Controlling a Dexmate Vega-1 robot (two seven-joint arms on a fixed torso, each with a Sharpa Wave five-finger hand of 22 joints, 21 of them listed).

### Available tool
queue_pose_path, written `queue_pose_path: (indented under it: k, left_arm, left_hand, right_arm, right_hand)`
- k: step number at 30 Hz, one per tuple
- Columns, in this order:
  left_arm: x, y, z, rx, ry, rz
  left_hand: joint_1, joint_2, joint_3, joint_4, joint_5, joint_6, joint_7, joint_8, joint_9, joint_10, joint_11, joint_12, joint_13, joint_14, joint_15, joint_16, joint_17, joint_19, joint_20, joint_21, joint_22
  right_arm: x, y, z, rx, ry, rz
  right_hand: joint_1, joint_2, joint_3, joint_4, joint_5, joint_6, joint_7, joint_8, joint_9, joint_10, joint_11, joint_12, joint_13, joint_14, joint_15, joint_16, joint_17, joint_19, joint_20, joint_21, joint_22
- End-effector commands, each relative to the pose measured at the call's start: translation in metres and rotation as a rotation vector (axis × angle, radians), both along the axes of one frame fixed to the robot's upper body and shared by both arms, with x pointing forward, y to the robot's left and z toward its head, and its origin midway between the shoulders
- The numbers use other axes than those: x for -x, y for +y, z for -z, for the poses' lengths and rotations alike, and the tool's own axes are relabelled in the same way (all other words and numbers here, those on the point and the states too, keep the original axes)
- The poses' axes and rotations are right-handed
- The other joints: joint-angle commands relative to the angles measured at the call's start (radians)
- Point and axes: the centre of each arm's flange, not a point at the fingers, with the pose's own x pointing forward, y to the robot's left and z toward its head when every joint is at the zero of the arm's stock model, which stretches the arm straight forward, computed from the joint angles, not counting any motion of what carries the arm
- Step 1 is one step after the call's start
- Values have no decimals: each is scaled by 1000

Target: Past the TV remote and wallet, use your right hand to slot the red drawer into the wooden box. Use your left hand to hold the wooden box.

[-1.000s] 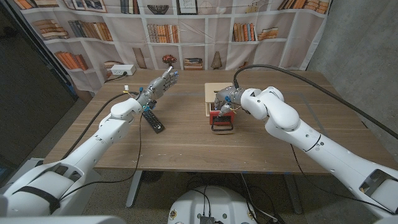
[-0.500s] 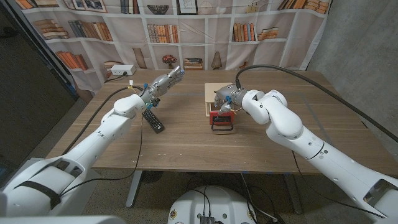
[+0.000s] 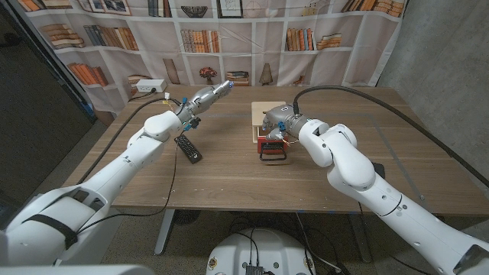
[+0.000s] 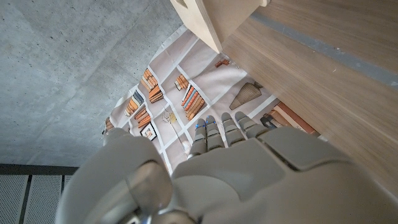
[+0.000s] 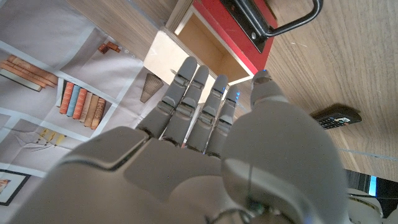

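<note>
On the wooden table (image 3: pixel 229 179) a black remote (image 3: pixel 189 148) lies near the left arm, its long axis running from the far left toward the near right, well apart from the wooden box (image 3: pixel 261 114). No writing can be read on it or on anything else here. A white box (image 3: pixel 147 86) sits at the far left corner of the table, and a printed bookshelf backdrop (image 3: pixel 252 30) hangs behind.

The wooden box stands past the table's middle, its open side facing the robot. The red drawer (image 3: pixel 272 146) is just in front of that opening, its black handle (image 3: pixel 273 156) pointing toward the robot and its long axis running into the box; in the right wrist view the drawer (image 5: pixel 239 34) sits at the mouth of the box (image 5: pixel 180 46).

The right hand (image 3: pixel 276 122) is beside the drawer's far end, fingers (image 5: pixel 198 99) bent and close together; whether it grips the drawer cannot be told. The left hand (image 3: pixel 206 97) hangs above the table, left of the box and apart from it, fingers (image 4: pixel 227 129) extended side by side, holding nothing.
</note>
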Motion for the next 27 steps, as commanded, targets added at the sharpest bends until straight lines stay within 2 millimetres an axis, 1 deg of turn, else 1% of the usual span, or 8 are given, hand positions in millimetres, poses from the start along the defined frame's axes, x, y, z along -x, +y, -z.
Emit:
queue_pose_path:
  k: [1, 3, 8, 12, 14, 19, 23, 27]
  left_arm:
    - [8, -4, 2, -26, -40, 0]
    - [8, -4, 3, -23, -35, 0]
    - [6, -5, 4, -31, -24, 1]
    - [4, -11, 3, -55, -28, 8]
    - [4, -14, 4, -67, -36, 8]
    - [6, -20, 6, -94, -68, -9]
    - [9, -25, 7, -136, -97, -23]
    - [9, -25, 8, -128, -88, -13]
  left_hand:
    - [5, 3, -5, -4, 1, 11, 2, 7, 4, 7, -3, 8, 5, 1, -4, 4, 3, 2, -11, -1, 3]
    - [5, 3, -5, -4, 1, 12, 1, 7, 4, 7, -2, 8, 5, 2, -4, 4, 3, 2, -11, -1, 3]
    - [7, 4, -5, -5, 2, 14, 2, 7, 4, 7, 0, 8, 5, 2, -3, 4, 3, 2, -11, -1, 3]
    - [9, 5, -5, -6, 2, 15, 2, 7, 4, 7, -6, 7, 5, 3, -3, 3, 3, 3, -10, -1, 3]
    - [10, 5, -5, -6, 2, 15, 2, 6, 4, 7, -3, 7, 5, 3, -4, 3, 3, 3, -11, -1, 3]
    - [11, 5, -6, -7, 3, 17, -2, 6, 4, 9, -3, 7, 5, 3, -4, 2, 3, 4, -12, -1, 3]
    - [13, 6, -6, -7, 3, 18, -5, 6, 4, 12, -10, 8, 5, 4, -7, 2, 3, 3, -11, -1, 3]
    - [14, 6, -6, -7, 4, 20, -7, 6, 4, 12, -9, 7, 5, 4, -7, 2, 3, 3, -11, -1, 3]
  right_arm:
    - [11, -3, 21, -75, 18, -9]
    - [11, -3, 24, -80, 27, -8]
    - [10, -4, 30, -98, 49, -3]
    - [9, -5, 36, -117, 60, 3]
    - [9, -5, 40, -122, 64, 4]
    - [8, -3, 48, -123, 57, 19]
    - [4, -1, 55, -120, 49, 36]
    - [-1, 2, 59, -109, 49, 46]
  right_hand:
    - [-15, -1, 14, -3, -4, 43, 2, 13, 1, 51, -3, 18, -1, 53, -132, 17, -1, 37, -143, 18, 4]
    - [-18, -1, 18, -5, -4, 66, 8, 17, 0, 63, -2, 20, -2, 73, -134, 22, -3, 49, -147, 24, 4]
    - [-21, -2, 21, -7, -4, 74, 17, 16, -1, 80, -2, 24, -3, 83, -135, 23, -5, 58, -147, 29, 5]
    - [-24, -2, 22, -7, -4, 75, 16, 14, -1, 80, 0, 23, -4, 86, -134, 23, -6, 59, -148, 29, 5]
    - [-24, -2, 22, -7, -3, 75, 17, 14, -1, 80, 0, 22, -4, 86, -134, 22, -6, 59, -148, 30, 5]
    - [-26, -2, 24, -8, -3, 75, 17, 12, -2, 76, 1, 19, -4, 83, -134, 19, -7, 55, -147, 29, 5]
    - [-29, -2, 25, -8, -3, 73, 15, 9, -2, 68, 2, 14, -5, 75, -131, 15, -8, 49, -144, 28, 5]
    - [-33, -1, 29, -8, -2, 65, 14, 2, -2, 58, 3, 8, -5, 60, -129, 6, -10, 33, -140, 23, 6]
